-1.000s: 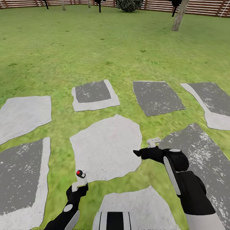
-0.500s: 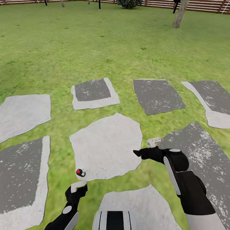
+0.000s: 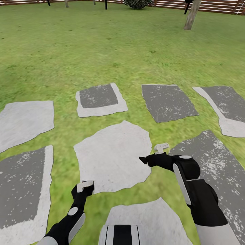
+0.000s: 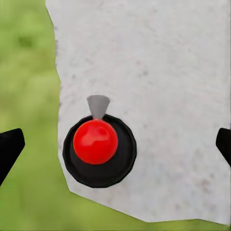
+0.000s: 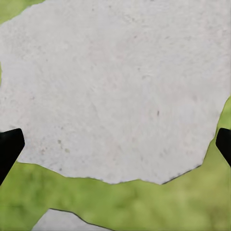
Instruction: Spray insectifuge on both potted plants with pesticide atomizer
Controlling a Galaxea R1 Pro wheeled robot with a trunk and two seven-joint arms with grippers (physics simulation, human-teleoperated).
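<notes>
L side first: a dark grey slab (image 3: 20,183) with a pale rim lay in the lawn (image 3: 112,44). Just right of it the left pincer (image 3: 84,190) hung low over the near-left corner of the big pale slab (image 3: 115,153), pointing straight down. In the left wrist view the pesticide atomizer (image 4: 98,149) sat upright on that slab, close to its edge with grass just beside it. Seen from above it was a dark round body with a red top and a small grey nozzle. The pincer was spread wide, its black fingertips (image 4: 10,147) at the two far sides of the view and well apart from the bottle. Prob. the reason for that pose: centre over the bottle w/ jaws released, so a straight drop would put a finger each side. No contact yet, as far as I could tell.

Centre-right: the right pincer (image 3: 144,159) was held out level over the right edge of the same pale slab, also unclenched and holding nothing (its wrist view gave bare stone and grass between the tips). It looked parked, out of the left arm's way.

Further right, more dark slabs ran on, e.g. one (image 3: 168,102) in the mid row. Far back stood a tree trunk (image 3: 191,15) and the brown slat fence (image 3: 217,6).

Judgement: pick-up step, early in the task; lowering, closing and all spraying were ahead. Main risk was tipping the bottle at the slab edge.
</notes>
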